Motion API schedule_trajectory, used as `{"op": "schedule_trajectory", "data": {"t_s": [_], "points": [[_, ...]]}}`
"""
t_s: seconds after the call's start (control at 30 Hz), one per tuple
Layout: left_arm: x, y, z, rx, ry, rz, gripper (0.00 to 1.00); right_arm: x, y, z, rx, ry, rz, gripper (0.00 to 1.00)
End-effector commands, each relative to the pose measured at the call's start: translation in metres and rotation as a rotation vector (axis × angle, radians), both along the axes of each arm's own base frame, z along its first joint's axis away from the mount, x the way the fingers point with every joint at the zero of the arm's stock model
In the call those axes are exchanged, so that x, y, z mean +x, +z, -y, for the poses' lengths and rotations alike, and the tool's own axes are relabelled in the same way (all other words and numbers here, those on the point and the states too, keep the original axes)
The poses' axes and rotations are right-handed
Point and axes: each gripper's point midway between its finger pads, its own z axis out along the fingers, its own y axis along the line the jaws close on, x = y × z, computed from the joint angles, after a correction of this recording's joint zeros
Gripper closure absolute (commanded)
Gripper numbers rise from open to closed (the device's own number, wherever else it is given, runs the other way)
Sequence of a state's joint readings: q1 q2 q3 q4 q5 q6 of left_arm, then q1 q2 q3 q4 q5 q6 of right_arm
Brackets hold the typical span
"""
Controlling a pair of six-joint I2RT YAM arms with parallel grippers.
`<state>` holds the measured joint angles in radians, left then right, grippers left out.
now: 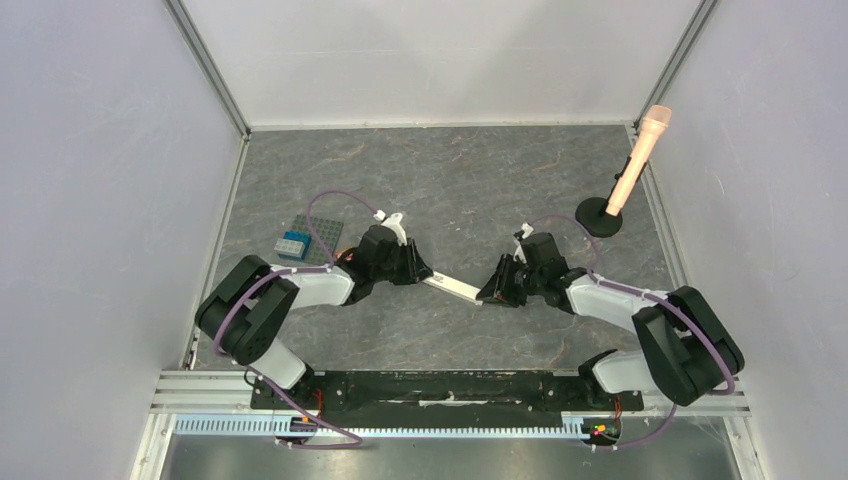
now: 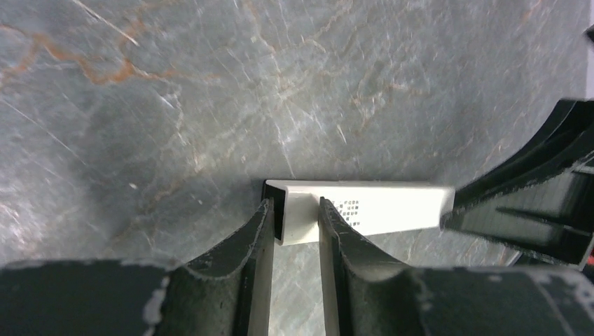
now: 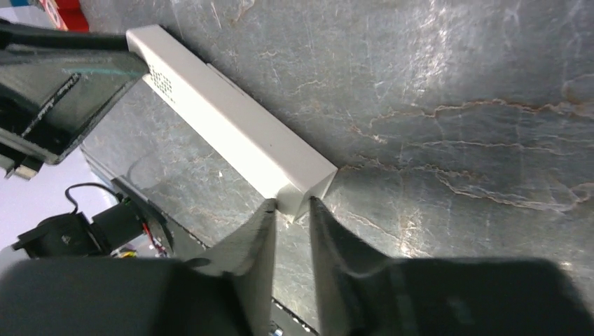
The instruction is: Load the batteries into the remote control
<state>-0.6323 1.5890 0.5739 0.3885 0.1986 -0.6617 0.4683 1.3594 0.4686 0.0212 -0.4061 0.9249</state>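
**Between the claws: remote held at both ends**

At the left claw [image 2: 294, 218], it's a firm clamp across one end of the remote control [image 2: 378, 205]. Its long axis runs straight out to the right claw [image 3: 292, 210], which looks pinched on the other end's corner. So the bar bridges both arms over the desk [image 1: 450, 180], neither nearer. No batteries in sight anywhere.

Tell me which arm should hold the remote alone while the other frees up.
Left, probably. The left end effector squarely straddles one end of the remote; the right end effector only pinches the other end's corner.
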Motion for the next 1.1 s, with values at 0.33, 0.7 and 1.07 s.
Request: {"op": "schedule_trajectory", "data": {"t_s": [0.33,0.7,1.07], "points": [[0.031,0.062,-0.025,0.299,0.056,0.108,0.47,0.033,0.063,0.007,-0.128,0.145,0.401,0.34],[0.036,0.104,-0.082,0.31,0.33,0.157,0.41,0.049,0.059,-0.033,-0.401,0.625,0.662,0.26],[0.023,0.144,-0.131,0.243,0.477,0.214,0.31,0.039,0.012,-0.048,-0.55,0.934,0.642,0.28]]}}
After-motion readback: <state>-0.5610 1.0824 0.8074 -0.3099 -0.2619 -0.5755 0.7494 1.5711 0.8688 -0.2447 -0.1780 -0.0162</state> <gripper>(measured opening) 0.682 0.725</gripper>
